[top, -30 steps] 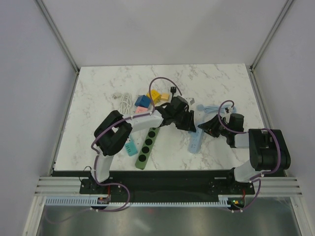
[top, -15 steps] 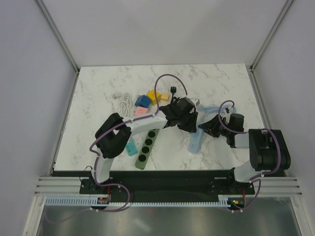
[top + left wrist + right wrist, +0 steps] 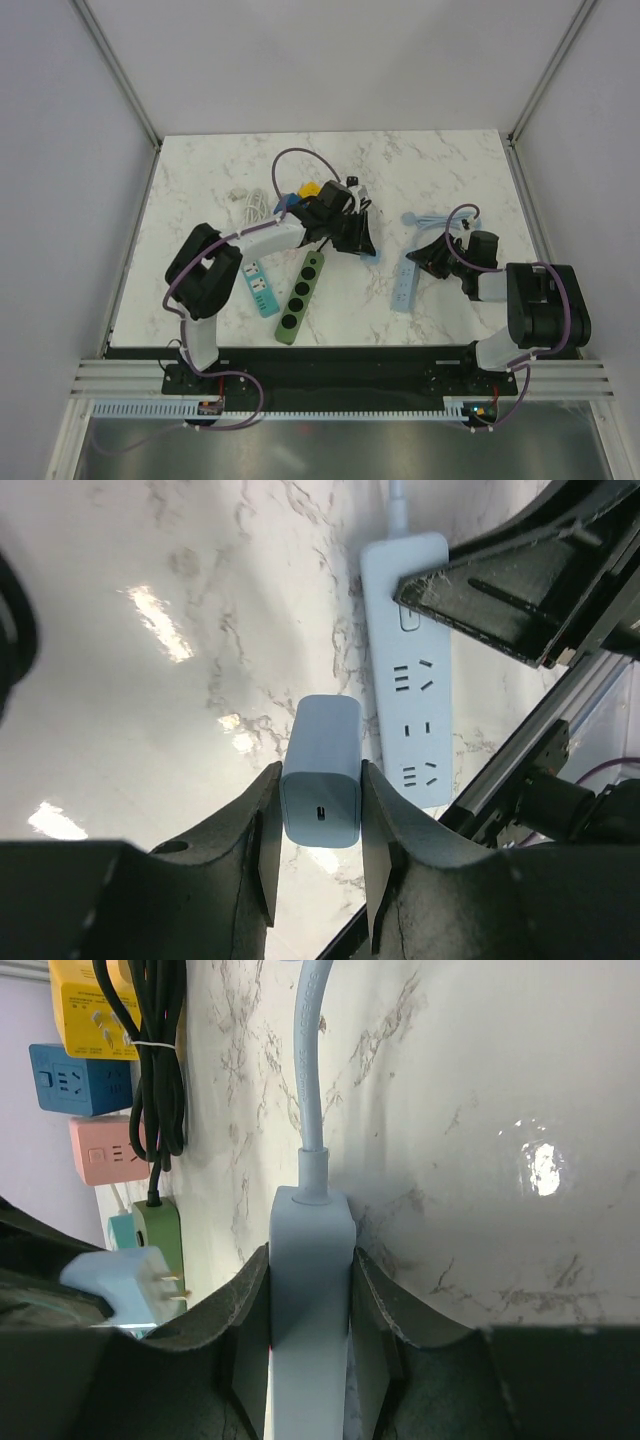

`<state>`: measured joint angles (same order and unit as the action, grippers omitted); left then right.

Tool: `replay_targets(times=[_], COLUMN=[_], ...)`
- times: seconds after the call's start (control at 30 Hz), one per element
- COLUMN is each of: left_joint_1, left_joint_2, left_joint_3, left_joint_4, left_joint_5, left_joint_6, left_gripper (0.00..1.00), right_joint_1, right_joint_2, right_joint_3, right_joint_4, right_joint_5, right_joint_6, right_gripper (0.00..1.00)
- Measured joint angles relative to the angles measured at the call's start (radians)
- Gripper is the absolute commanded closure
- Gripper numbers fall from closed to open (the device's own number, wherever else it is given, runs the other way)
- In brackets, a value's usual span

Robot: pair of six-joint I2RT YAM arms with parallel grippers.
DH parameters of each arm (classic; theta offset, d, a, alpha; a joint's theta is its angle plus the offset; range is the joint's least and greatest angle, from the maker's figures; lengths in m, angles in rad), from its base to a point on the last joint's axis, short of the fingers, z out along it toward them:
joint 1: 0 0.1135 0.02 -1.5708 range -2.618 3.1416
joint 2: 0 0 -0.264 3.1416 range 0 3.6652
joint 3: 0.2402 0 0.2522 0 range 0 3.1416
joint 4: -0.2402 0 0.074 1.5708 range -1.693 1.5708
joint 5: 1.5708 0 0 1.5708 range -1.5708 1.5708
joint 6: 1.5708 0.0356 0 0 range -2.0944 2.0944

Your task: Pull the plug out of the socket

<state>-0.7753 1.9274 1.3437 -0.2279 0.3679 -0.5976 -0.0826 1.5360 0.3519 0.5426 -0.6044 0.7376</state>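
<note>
Grips plug (image 3: 322, 748) between left gripper (image 3: 318, 785) jaws, apart from strip (image 3: 310, 1225). Clamps one end of strip between right gripper (image 3: 310, 1285) jaws, flat on table (image 3: 200, 200).

Plug (image 3: 320, 780) left of socket strip (image 3: 404, 283), apart from it, cube adapters (image 3: 70, 1082) behind

Bare tabletop (image 3: 352, 300) between green strip (image 3: 300, 295), blue strip (image 3: 403, 288)

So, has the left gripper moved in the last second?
Yes. The left gripper, holding the light blue charger, has swung left from the light blue power strip toward the far end of the green power strip.
</note>
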Motion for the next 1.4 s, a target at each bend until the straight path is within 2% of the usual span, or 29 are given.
replay_targets(times=[0.13, 0.27, 0.43, 0.63, 0.77, 1.07, 1.27, 1.4], left_joint_1=[0.026, 0.003, -0.005, 0.039, 0.107, 0.323, 0.437, 0.473], left_joint_2=[-0.046, -0.114, -0.193, -0.246, -0.270, -0.359, -0.359, -0.317], left_joint_3=[-0.005, -0.004, -0.004, -0.002, -0.003, -0.113, -0.150, -0.151], left_joint_4=[-0.010, -0.066, -0.172, -0.328, -0.426, -0.510, -0.602, -0.645], left_joint_5=[-0.022, -0.117, -0.306, -0.582, -0.743, -0.972, -1.106, -1.149], left_joint_6=[0.006, 0.059, 0.141, 0.189, 0.204, 0.214, 0.141, 0.087], left_gripper=[0.98, 0.98, 0.98, 0.98, 0.98, 0.98, 0.98, 0.98], right_joint_1=[0.000, 0.000, 0.000, 0.000, 0.000, 0.000, 0.000, 0.000], right_joint_2=[0.000, 0.000, 0.000, 0.000, 0.000, 0.000, 0.000, 0.000], right_joint_3=[0.000, 0.000, 0.000, 0.000, 0.000, 0.000, 0.000, 0.000], right_joint_4=[0.000, 0.000, 0.000, 0.001, 0.001, 0.001, 0.001, 0.001], right_joint_5=[0.000, 0.001, 0.001, 0.001, 0.002, 0.002, 0.002, 0.002], right_joint_6=[-0.001, -0.001, -0.001, -0.001, -0.001, -0.001, -0.001, -0.001], right_gripper=[1.00, 1.00, 1.00, 1.00, 1.00, 1.00, 1.00, 1.00])
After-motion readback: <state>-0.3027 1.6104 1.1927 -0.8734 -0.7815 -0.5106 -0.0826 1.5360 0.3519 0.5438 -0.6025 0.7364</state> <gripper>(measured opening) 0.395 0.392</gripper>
